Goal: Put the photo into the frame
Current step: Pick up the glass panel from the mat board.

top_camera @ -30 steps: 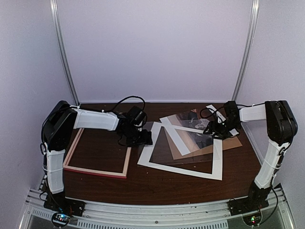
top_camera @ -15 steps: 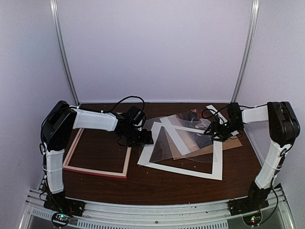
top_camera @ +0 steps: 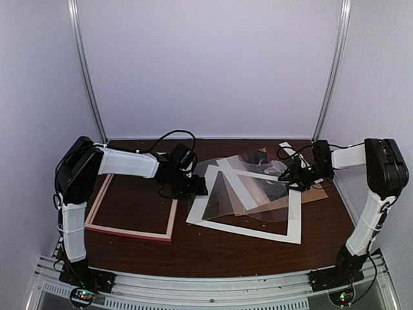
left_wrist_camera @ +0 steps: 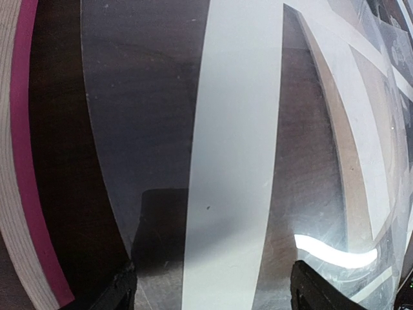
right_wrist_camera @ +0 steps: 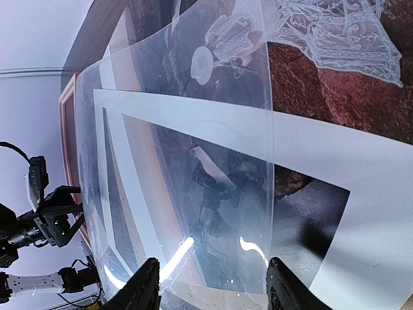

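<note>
**A:** From above: why is the frame (top_camera: 132, 232) off beside the left tool (top_camera: 193, 187)?

**B:** It's set aside, with nothing in it. The photo (top_camera: 271, 187) lies at the right tool (top_camera: 293, 179), under the mat (top_camera: 258, 229) and clear sheet (top_camera: 226, 194).

**A:** Left wrist?

**B:** The tool is open above the sheet.

**A:** Right wrist?

**B:** Its jaws stand apart astride the sheet's edge, probably to lift it off.

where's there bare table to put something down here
Free: the near strip of table between the white mat and the arm bases, and the bare wood inside the frame. Crowded: centre right, where mat, clear sheet and backing board overlap by the right pincer.
</note>
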Available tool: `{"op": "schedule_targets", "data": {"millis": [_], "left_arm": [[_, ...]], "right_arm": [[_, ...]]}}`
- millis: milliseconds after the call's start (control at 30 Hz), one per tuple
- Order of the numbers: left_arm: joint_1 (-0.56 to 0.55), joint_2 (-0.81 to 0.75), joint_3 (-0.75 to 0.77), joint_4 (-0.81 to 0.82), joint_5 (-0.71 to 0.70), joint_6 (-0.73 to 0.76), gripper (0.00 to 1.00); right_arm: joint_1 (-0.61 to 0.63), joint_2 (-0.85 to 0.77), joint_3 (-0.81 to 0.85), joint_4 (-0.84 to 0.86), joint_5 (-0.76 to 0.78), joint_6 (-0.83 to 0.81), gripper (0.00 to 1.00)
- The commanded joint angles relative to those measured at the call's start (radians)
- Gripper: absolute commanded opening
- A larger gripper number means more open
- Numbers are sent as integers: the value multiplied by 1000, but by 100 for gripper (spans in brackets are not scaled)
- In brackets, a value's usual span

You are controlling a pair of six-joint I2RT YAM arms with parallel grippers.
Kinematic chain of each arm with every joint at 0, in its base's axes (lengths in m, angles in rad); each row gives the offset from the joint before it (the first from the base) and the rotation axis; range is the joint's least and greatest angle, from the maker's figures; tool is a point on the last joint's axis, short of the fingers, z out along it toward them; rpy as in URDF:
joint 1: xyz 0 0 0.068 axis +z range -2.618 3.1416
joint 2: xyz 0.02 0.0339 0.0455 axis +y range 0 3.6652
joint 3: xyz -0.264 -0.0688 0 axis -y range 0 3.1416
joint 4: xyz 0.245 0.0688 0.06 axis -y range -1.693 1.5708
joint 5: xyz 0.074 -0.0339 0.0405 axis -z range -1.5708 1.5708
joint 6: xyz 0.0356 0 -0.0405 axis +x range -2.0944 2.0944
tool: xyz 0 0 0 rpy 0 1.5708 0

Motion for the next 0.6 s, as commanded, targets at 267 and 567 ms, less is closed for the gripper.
{"op": "schedule_targets", "data": {"millis": [267,567], "left_arm": [[-9,18,-30,6,43,7,82],[-9,14,-33,4,38,12,82]], "right_arm": [[-4,-89,-29,-13,-134,-44,50],[-4,-122,-35,-78,-140,-105,47]]}}
